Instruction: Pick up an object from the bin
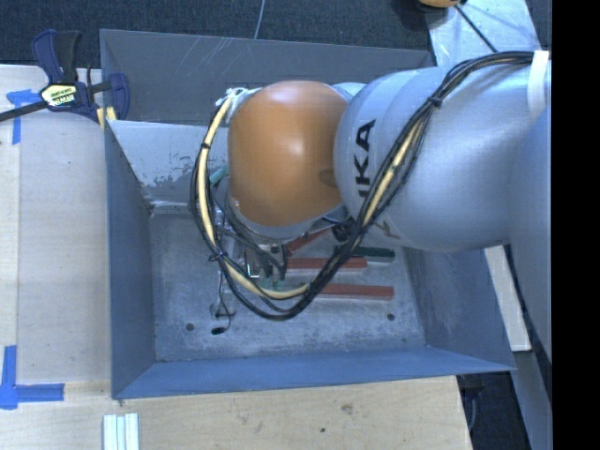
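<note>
My gripper (262, 252) is low in the middle of the bin, and just a bit of its dark metal body shows beneath the wrist's orange dome. Directly to its right, two long red-brown flat bars lie on the bin floor. The upper bar (349, 263) runs in under the wrist. The lower bar (364, 292) lies parallel to it, a little nearer the front wall. A thin dark rod-like thing (379, 251) lies just above them, partly under the arm. Nothing can be seen between the fingers.
The arm and its orange dome cover the back and right of the bin. Looped yellow and black cables hang round the wrist, and one thin black cable dangles to the floor at front left. Bare grey floor shows along the left and front.
</note>
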{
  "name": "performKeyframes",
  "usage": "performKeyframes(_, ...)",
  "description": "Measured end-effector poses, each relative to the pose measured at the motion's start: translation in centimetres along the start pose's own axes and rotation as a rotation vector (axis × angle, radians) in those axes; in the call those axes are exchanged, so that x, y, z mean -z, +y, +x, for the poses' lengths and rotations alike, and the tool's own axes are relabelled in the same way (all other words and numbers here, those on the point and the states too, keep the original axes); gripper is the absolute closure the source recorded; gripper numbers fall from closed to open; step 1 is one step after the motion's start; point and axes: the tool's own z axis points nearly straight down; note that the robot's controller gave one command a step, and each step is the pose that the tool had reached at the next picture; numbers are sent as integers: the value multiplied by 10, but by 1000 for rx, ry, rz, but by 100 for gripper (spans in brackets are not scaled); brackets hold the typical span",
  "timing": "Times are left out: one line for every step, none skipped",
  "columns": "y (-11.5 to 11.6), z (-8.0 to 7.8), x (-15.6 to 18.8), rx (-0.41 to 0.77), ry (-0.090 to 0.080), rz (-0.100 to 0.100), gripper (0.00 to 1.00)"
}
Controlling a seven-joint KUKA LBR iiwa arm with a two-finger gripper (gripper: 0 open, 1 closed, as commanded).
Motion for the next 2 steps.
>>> performKeyframes(-1, -2, 4, -3, -8, -2, 0)
performKeyframes(11, 5, -50, -4, -13, -4, 0)
